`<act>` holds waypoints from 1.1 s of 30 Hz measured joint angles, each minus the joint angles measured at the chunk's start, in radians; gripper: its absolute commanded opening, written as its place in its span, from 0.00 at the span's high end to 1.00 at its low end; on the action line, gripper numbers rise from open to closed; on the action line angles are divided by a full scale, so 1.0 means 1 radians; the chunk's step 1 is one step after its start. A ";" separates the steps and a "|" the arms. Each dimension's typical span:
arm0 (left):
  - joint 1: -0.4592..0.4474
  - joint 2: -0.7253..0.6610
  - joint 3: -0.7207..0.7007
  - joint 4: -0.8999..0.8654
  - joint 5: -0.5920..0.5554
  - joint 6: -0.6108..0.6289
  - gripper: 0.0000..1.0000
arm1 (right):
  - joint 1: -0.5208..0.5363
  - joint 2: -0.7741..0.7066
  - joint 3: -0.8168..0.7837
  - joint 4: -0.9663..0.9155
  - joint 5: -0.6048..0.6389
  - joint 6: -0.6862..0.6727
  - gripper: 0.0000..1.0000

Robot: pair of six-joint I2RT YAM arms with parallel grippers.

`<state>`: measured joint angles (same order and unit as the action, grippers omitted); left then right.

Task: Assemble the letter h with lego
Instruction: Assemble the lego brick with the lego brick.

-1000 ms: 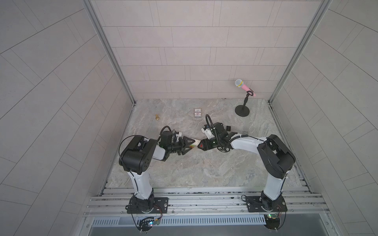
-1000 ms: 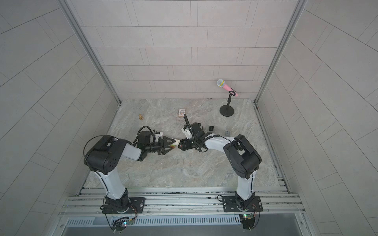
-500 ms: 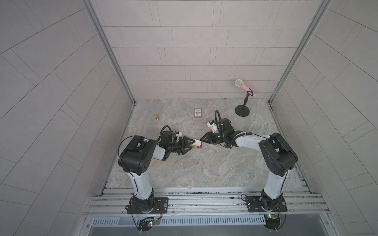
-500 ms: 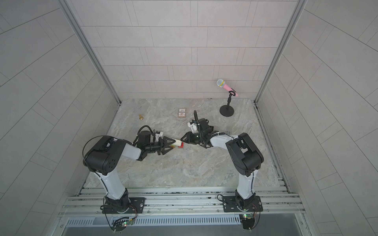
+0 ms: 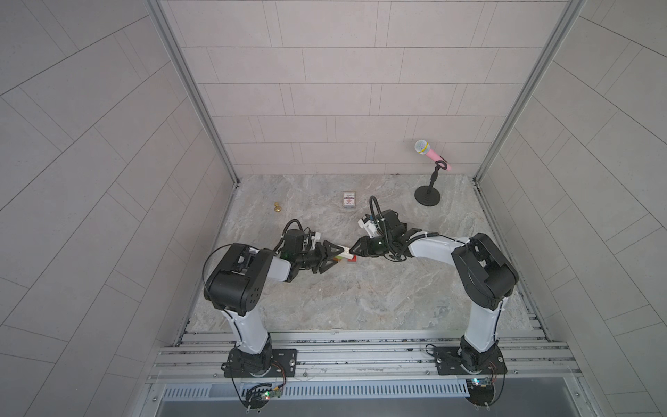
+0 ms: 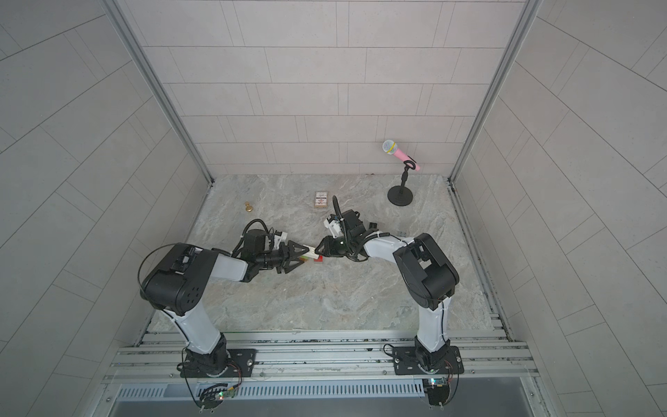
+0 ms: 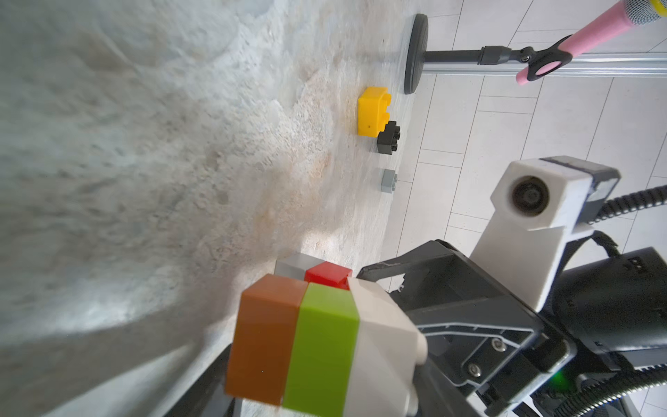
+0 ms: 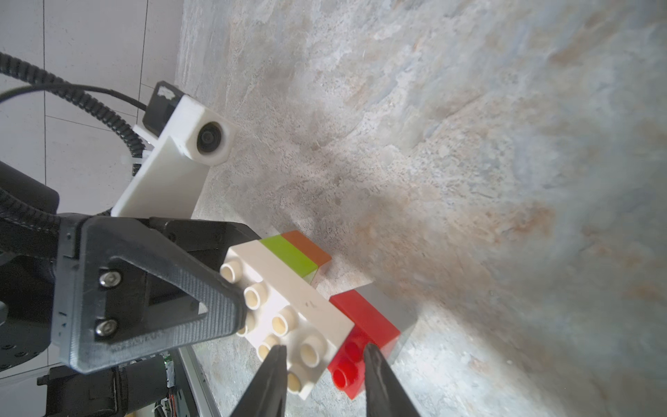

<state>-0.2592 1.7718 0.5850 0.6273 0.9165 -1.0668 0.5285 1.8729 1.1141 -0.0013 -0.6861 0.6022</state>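
Brick figure (image 5: 344, 257) central on table (image 5: 361, 299), edges (image 5: 361, 329) distant

Your studded plastic brick figure (image 7: 325, 335) runs brown, lime, white, red, grey; apart from it: square yellow brick (image 7: 373, 112), black brick (image 7: 388, 139), grey brick (image 7: 388, 180).

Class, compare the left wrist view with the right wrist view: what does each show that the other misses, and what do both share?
Only the left wrist view: a loose yellow brick, black brick and small grey brick lying on the table, plus the pink microphone on its stand.
Only the right wrist view: the rows of studs on the white brick and the red brick.
Both: the joined brick stack, brown, green and white with red beside it, and the marble table.
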 measured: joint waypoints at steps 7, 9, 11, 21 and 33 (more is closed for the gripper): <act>0.000 -0.006 0.004 -0.019 -0.005 0.013 0.31 | 0.002 0.000 0.004 -0.008 0.007 -0.012 0.65; 0.000 -0.009 0.004 -0.021 -0.006 0.014 0.29 | 0.002 0.000 0.004 -0.009 0.007 -0.016 0.66; 0.000 -0.016 0.004 -0.033 -0.013 0.018 0.28 | 0.002 0.000 0.004 -0.010 0.007 -0.017 0.67; -0.006 -0.066 0.019 -0.179 -0.064 0.059 0.20 | 0.007 0.000 0.006 -0.009 0.014 -0.019 0.70; -0.017 -0.101 0.076 -0.335 -0.103 0.094 0.13 | 0.009 0.000 0.007 -0.015 0.014 -0.026 0.70</act>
<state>-0.2760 1.6707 0.6609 0.2928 0.8131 -0.9730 0.5377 1.8729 1.1213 -0.0162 -0.6716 0.5766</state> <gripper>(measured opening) 0.865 0.301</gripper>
